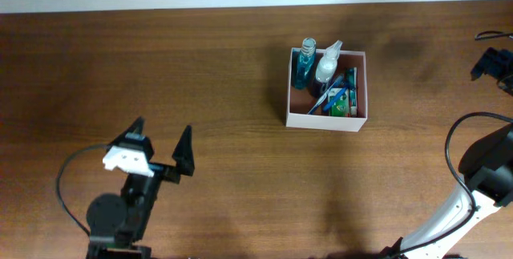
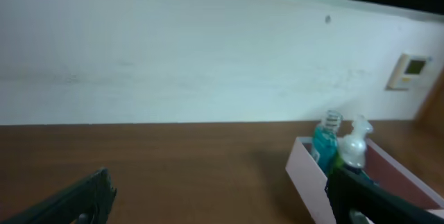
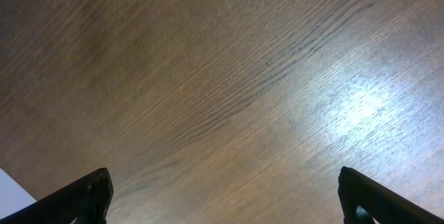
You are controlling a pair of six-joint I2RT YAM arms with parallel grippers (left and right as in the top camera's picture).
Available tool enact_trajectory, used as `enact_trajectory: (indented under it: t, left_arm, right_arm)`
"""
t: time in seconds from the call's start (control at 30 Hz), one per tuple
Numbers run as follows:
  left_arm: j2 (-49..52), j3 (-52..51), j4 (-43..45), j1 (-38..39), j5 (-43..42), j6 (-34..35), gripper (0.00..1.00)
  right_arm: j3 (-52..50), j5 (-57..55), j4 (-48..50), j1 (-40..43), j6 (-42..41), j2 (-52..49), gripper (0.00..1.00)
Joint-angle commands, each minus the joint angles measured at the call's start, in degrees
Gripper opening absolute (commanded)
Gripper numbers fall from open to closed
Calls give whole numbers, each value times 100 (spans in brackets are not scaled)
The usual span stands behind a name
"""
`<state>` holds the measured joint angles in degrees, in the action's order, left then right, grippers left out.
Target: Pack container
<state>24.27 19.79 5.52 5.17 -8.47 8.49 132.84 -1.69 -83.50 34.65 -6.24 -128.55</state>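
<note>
The container [image 1: 325,120], a square white-walled box with a pink inside, stands on the wooden table right of centre. In it stand a blue bottle [image 1: 304,65] and a white spray bottle [image 1: 327,63], and beside them lie green and blue packets [image 1: 341,99]. My left gripper [image 1: 162,136] hovers at the lower left, far from the box, open and holding nothing. In the left wrist view the container [image 2: 309,179] sits ahead to the right, partly behind the right finger [image 2: 374,200]. My right gripper [image 3: 225,207] is open over bare wood with nothing between its fingers.
The right arm [image 1: 487,167] and its cable rise along the table's right edge. A white wall [image 2: 208,50] runs behind the table's far edge. A small white corner [image 3: 10,191] shows at the lower left of the right wrist view.
</note>
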Motion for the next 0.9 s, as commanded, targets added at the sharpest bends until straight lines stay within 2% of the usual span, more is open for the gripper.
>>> enact_trajectory:
  t: [0.0, 0.2, 0.5, 0.87]
  left_arm:
    - [-466, -387, 59, 0, 380, 131, 99]
    - [-1102, -802, 450, -179, 380, 133, 99]
    - [-1856, -1309, 437, -240, 380, 133, 99]
    - [-2400, -1928, 881, -363, 385, 129, 100]
  right_arm:
    - [-42, -52, -2, 24, -48, 55, 99]
    - [-42, -52, 0, 24, -48, 55, 99]
    - [-42, -52, 0, 24, -48, 57, 99]
    - [-42, -52, -2, 24, -48, 57, 99]
